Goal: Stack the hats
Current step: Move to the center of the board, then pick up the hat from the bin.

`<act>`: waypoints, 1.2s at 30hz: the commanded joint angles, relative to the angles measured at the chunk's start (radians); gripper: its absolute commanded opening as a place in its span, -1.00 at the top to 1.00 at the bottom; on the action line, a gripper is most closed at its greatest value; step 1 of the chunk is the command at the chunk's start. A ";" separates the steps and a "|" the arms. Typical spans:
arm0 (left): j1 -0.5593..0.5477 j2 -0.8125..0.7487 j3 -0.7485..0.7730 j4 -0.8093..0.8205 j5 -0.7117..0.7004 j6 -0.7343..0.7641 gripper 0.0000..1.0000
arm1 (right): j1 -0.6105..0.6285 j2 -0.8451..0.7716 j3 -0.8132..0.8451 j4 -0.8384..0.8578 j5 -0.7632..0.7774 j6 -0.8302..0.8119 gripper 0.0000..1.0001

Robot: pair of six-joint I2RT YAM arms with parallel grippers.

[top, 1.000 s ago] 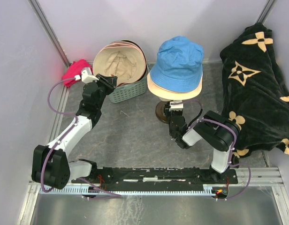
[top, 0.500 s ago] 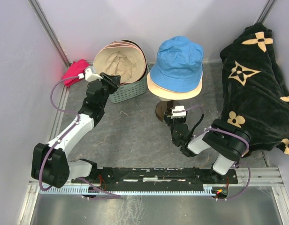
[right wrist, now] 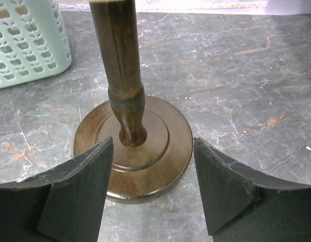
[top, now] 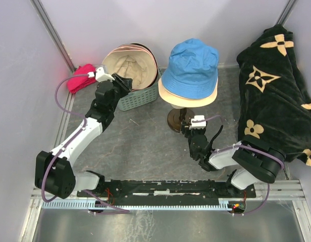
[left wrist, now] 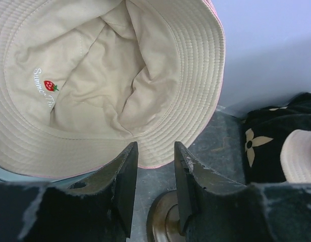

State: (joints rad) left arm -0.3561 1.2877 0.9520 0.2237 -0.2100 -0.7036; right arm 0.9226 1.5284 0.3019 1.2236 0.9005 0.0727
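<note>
A cream hat (top: 129, 68) lies upside down in a pale green basket (top: 140, 98), with a pink edge and a dark hat under it. In the left wrist view the cream hat (left wrist: 95, 75) shows a small strawberry mark inside. My left gripper (top: 124, 83) hovers at the hat's near rim, open (left wrist: 155, 148), with nothing between its fingers. A blue hat (top: 191, 65) sits over a tan hat (top: 188, 100) on a wooden stand (top: 174, 120). My right gripper (top: 189, 124) is open wide (right wrist: 153, 146), low in front of the stand's base (right wrist: 140, 166), holding nothing.
A large black cloth with beige flowers (top: 276, 85) covers the right side. A small magenta cloth (top: 81, 78) lies by the left wall. The basket's wall (right wrist: 29, 40) stands left of the stand. Pale lavender walls close in the back and both sides.
My left gripper has moved up and right toward the cream hat's rim and opened slightly. My right gripper has opened wider and drawn back a little from the stand.
</note>
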 commanded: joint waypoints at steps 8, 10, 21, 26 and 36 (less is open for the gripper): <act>-0.034 0.013 0.161 -0.233 0.030 0.380 0.14 | 0.076 -0.259 -0.033 -0.327 0.096 0.152 -0.46; -0.047 0.008 0.172 -0.275 0.020 0.430 0.14 | 0.085 -0.329 -0.033 -0.407 0.104 0.172 -0.46; -0.117 0.019 0.194 -0.417 -0.106 0.698 0.14 | 0.104 -0.560 -0.047 -0.591 0.154 0.172 -0.55; -0.130 0.069 0.221 -0.449 -0.156 0.772 0.15 | 0.105 -0.575 -0.047 -0.587 0.161 0.161 -0.55; -0.132 0.105 0.195 -0.362 -0.234 0.859 0.09 | 0.106 -0.602 -0.059 -0.594 0.164 0.154 -0.55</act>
State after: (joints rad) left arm -0.4847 1.3857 1.1255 -0.2089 -0.3958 0.0727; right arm 1.0214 0.9501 0.2470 0.6220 1.0416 0.2386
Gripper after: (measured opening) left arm 0.444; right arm 0.776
